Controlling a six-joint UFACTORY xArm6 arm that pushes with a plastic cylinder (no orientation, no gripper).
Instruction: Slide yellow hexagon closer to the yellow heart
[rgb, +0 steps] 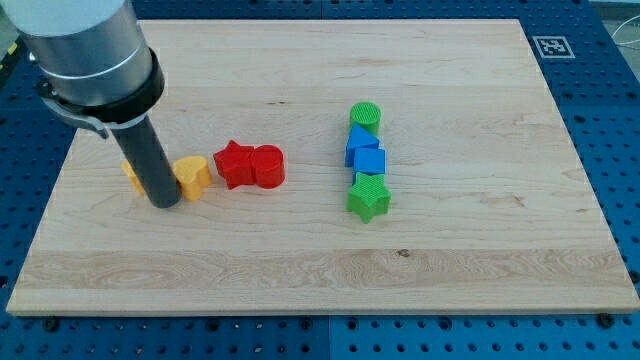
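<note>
Two yellow blocks flank my tip at board's left: yellow hexagon on its left, mostly hidden behind rod, yellow heart touching on right. No pincer fitted, you see bare rod only. Red star sits beside heart.

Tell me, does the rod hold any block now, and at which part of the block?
Nothing is held. My tip only stands on the board between the yellow hexagon and the yellow heart; whether it touches either cannot be told.
</note>
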